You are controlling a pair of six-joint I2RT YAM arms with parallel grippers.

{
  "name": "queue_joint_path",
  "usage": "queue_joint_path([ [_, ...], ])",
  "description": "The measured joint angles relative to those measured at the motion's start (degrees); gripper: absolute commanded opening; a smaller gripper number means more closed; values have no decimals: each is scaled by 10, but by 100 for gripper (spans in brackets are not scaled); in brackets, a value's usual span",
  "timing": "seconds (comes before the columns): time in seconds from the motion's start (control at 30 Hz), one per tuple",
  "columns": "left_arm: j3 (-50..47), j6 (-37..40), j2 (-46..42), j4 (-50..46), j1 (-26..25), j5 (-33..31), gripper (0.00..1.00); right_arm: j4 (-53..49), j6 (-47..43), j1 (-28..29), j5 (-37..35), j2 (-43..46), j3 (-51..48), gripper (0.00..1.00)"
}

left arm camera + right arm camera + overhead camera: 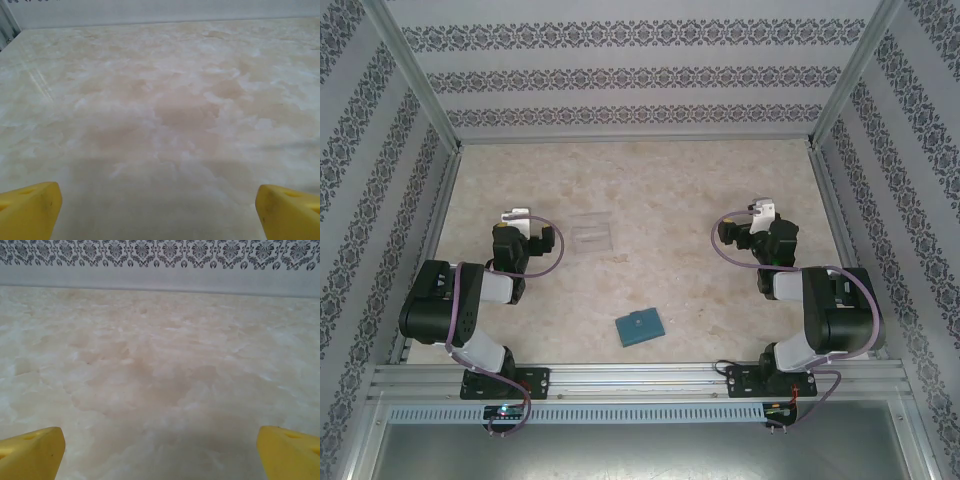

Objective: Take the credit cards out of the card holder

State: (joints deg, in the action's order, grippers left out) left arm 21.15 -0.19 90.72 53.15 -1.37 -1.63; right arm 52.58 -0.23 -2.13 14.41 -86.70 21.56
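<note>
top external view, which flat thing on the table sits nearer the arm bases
The teal card holder; the clear tray is see-through and lies farther back.

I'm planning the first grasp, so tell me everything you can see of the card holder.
The card holder is a small, flat, teal-blue rectangle, soft-looking, with a small mark, perhaps its closing tab, near the middle of its top face. It appears folded shut, and no cards show. It lies flat and slightly askew on the marbled table, close to the front edge and roughly centred left to right. Only the table touches it.
</note>
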Motion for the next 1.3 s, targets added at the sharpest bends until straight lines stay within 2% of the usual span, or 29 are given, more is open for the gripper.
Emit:
queue_joint_path([
  [0.8, 0, 0, 0, 0, 0, 2, 100, 4, 1, 0, 0, 0, -3, 98],
  [1.3, 0, 0, -9, -4, 0, -6, 100, -18, 5, 13, -79, 13, -3, 98],
])
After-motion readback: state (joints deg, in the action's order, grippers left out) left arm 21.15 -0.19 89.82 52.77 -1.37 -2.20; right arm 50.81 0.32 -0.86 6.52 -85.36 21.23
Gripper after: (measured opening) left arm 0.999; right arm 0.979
